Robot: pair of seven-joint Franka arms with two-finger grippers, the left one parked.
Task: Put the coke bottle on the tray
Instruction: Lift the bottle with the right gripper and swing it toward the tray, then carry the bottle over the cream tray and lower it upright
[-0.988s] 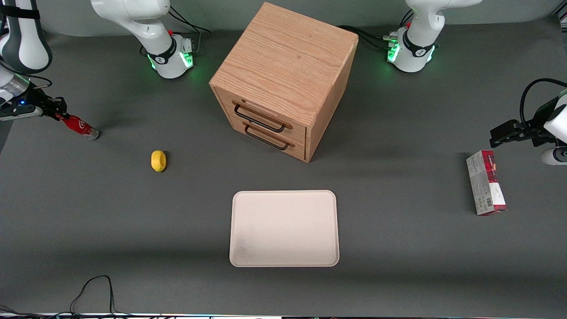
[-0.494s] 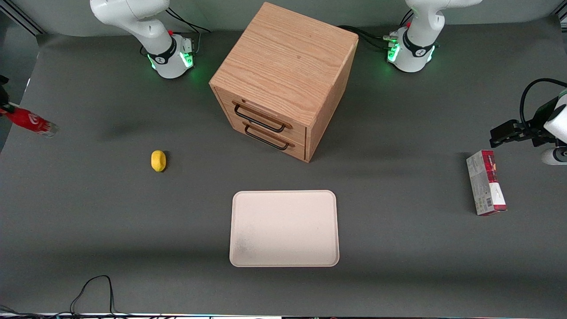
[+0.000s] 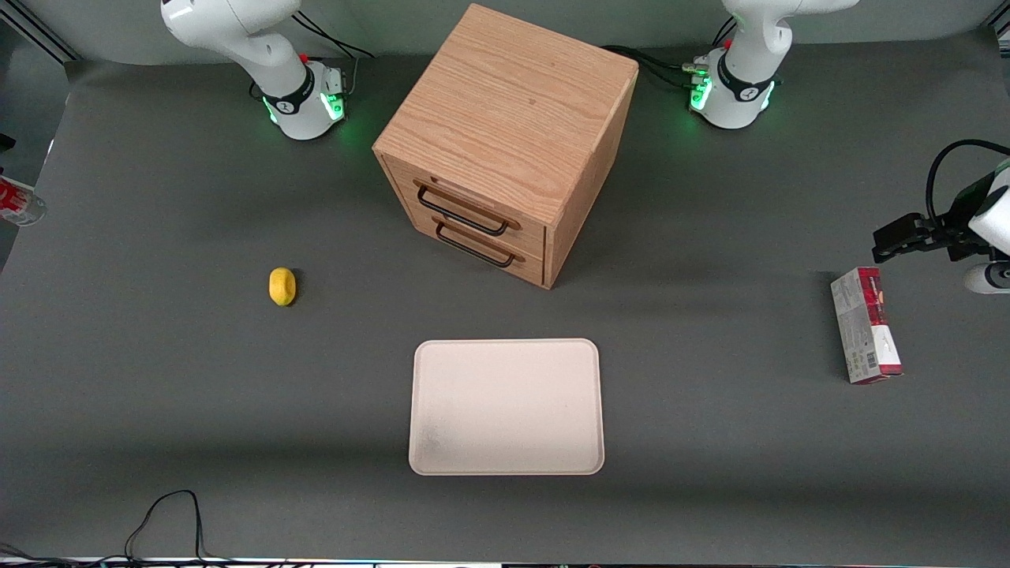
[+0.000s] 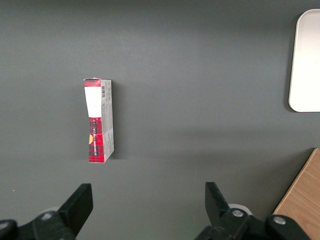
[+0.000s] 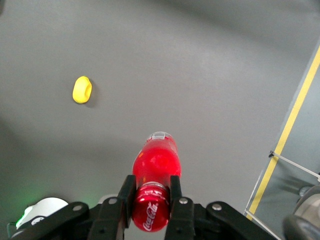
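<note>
Risk lies mostly in the grip: the gripper [image 5: 152, 192] pinches the bottle [image 5: 155, 167] just below its cap, so nearly all of the bottle hangs free of the fingers [image 5: 126, 192]. Held that close to one end, it could pivot or slip out on a quick swing. In the front view only the bottle's red and clear lower part shows, at the very edge of the picture at the working arm's end of the table; it appears to be lifted clear of the surface, though that view is too cropped to be sure. The tray [image 3: 506, 407] lies well apart from it, nearer the front camera than the cabinet [image 3: 505, 142], so the carry is long. A lemon [image 3: 282, 285] sits roughly between bottle and tray; a low path could knock it. Setting the bottle down tilted on the tray could let it roll toward the low rim.
</note>
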